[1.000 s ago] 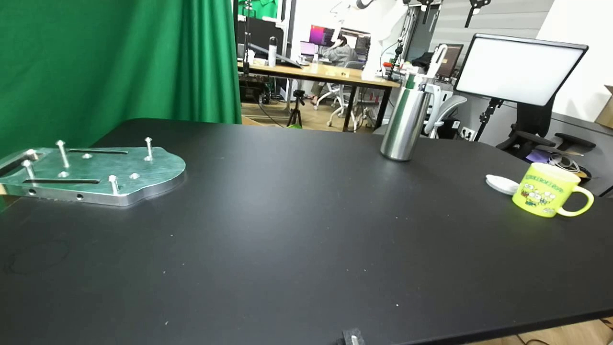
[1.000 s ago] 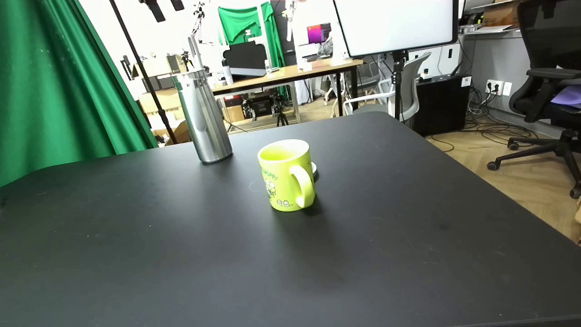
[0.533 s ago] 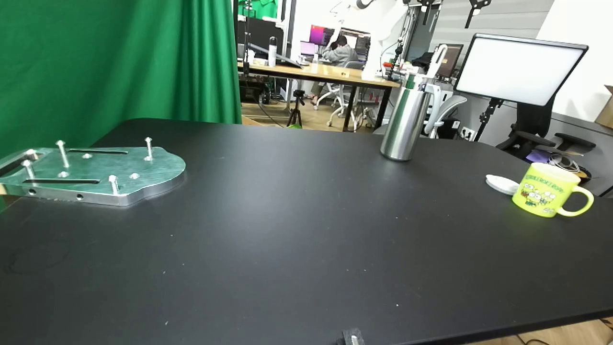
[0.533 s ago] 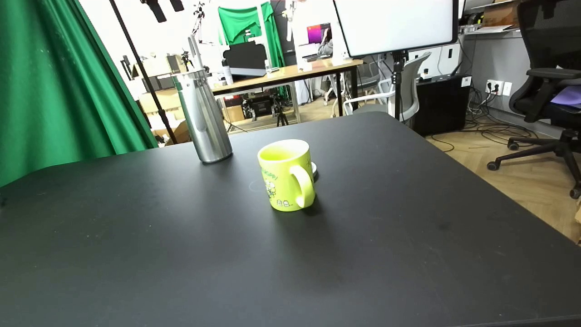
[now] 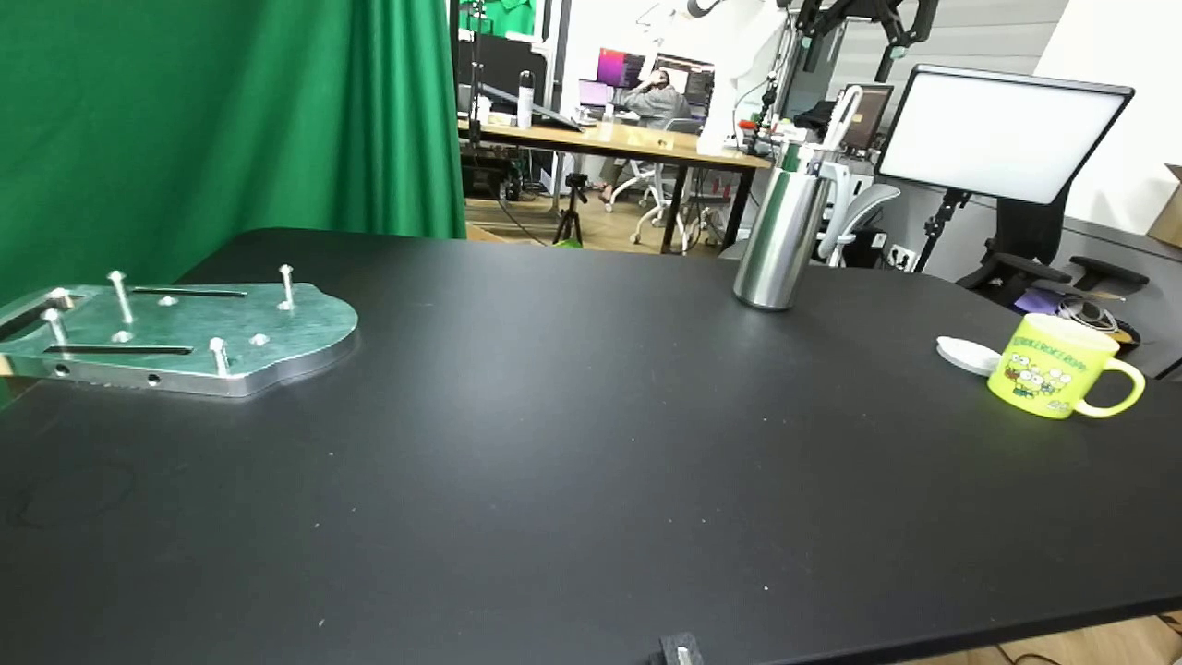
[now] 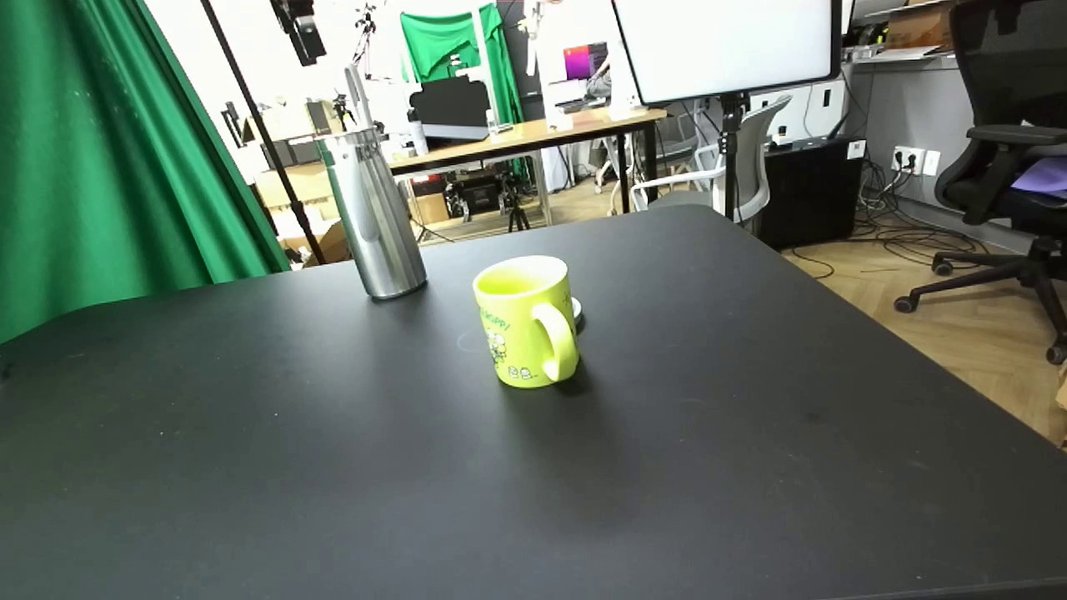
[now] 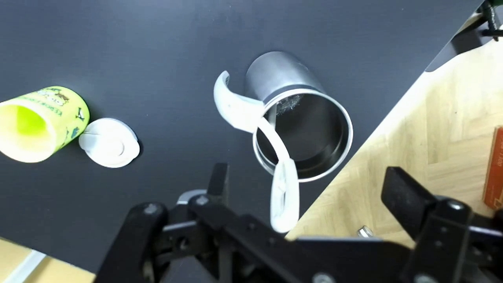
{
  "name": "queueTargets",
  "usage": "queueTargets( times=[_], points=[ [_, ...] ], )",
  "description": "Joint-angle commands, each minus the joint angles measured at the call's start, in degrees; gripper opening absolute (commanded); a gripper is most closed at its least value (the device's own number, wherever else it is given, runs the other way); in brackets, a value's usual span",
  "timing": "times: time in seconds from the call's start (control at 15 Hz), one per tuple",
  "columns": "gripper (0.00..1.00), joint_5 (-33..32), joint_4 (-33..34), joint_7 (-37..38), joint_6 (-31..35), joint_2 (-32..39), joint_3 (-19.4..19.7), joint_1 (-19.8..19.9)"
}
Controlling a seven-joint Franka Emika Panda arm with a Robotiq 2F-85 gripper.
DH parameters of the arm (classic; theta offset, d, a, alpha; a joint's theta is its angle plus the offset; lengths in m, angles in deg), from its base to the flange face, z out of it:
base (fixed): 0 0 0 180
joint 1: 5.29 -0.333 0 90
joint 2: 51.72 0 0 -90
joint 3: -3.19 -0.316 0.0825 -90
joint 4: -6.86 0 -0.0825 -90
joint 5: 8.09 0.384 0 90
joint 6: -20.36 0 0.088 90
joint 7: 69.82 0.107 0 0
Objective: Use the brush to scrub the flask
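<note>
Hand [image 7: 307, 172] lower than before, jaws wide apart, brush [image 7: 291, 188] in flask [image 7: 279, 74], yellow-green mug [image 6: 518, 329] lettered “…OPPI”

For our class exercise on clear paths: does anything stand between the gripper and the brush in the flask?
Nothing visible does. In the wrist view, the brush sticks up out of the flask toward the open gripper; the yellow-green mug and white lid are off to one side.

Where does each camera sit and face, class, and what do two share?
In an exterior view: low by table, facing past metal plate; tool at top.
In an exterior view: low by table, facing mug, flask beyond; tool at top.
Wrist view: above flask and brush, facing down; open tool at bottom.
In both exterior views: flask, mug.
</note>
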Motion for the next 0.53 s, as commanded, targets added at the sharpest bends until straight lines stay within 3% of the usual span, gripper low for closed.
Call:
queueTargets(
  times=[0.0,0.33,0.47],
  points=[
    [1.00,0.06,0.20,-0.25,-0.21,0.13,0.11,-0.06],
    [1.00,0.04,0.20,-0.28,-0.21,0.15,0.05,-0.18],
    [1.00,-0.76,1.97,8.72,-2.57,1.08,1.57,-1.40]
  ],
)
